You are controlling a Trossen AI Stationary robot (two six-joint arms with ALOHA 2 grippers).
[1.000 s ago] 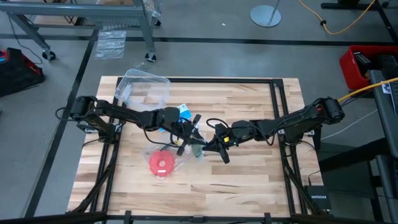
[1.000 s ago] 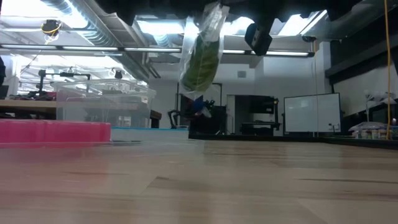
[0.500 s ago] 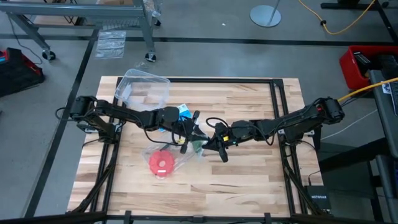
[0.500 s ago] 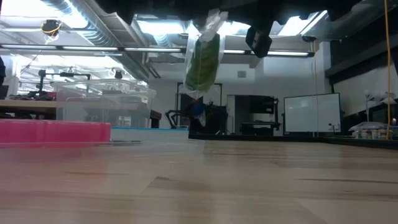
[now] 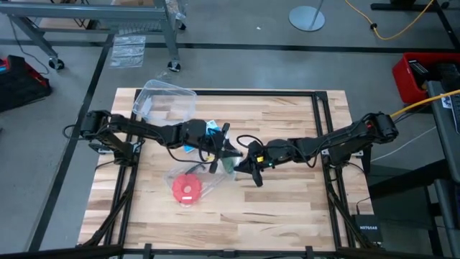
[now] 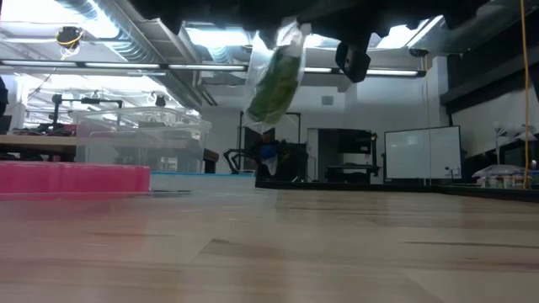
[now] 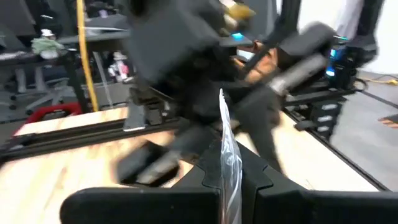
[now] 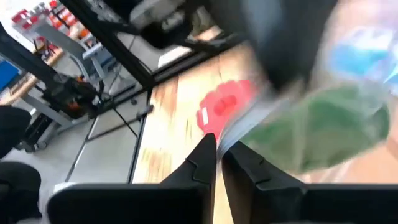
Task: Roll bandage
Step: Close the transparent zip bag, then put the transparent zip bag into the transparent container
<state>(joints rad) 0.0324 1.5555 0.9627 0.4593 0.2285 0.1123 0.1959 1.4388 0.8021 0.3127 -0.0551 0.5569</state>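
Both claws (image 5: 228, 160) clamp the bagged bandage (image 6: 274, 84), hanging clear in low view.

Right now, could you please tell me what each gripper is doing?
Left gripper: shut on the clear bag holding the bandage, lifted off the table.
Right gripper: fingers nearly together, pinching the same clear bag's edge.

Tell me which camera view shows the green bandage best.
The low view: the bandage hangs inside a clear bag, clear of the table. The right wrist view shows it blurred; the high view shows a green sliver between the grippers; the left wrist view shows only the plastic edge.
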